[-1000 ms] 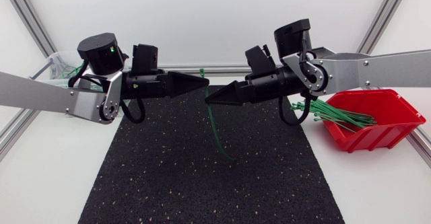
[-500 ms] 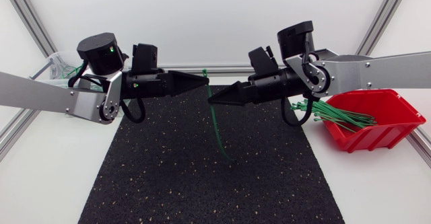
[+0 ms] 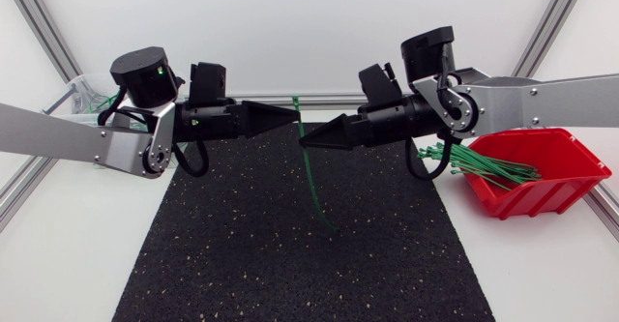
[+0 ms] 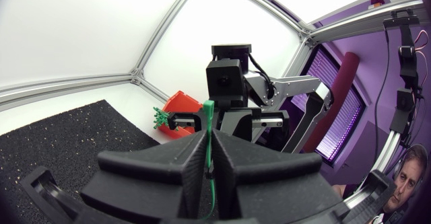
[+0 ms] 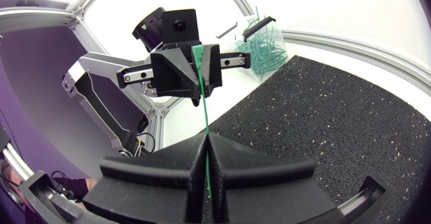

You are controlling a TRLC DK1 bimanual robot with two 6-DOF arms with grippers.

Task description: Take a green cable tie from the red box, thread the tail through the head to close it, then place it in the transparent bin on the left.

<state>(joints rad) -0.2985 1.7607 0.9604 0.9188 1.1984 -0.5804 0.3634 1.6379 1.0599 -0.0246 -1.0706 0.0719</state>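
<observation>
One green cable tie (image 3: 311,182) hangs in the air over the middle of the table, head up and tail curving down toward the black mat (image 3: 242,254). My left gripper (image 3: 293,117) is shut on it just under the head. My right gripper (image 3: 304,140) is shut on the strap slightly lower, tip to tip with the left. In the left wrist view the tie's head (image 4: 209,107) sticks out above the closed fingers (image 4: 192,158). The right wrist view shows the strap (image 5: 199,69) running from its own closed gripper (image 5: 204,138) to the left one.
The red box (image 3: 556,191) with several green ties stands at the right, behind my right arm. The transparent bin (image 3: 77,95), holding some green ties, sits at the far left behind my left arm.
My right gripper has shifted a little right. My left gripper has tightened on the tie and its arm has stayed in place.
</observation>
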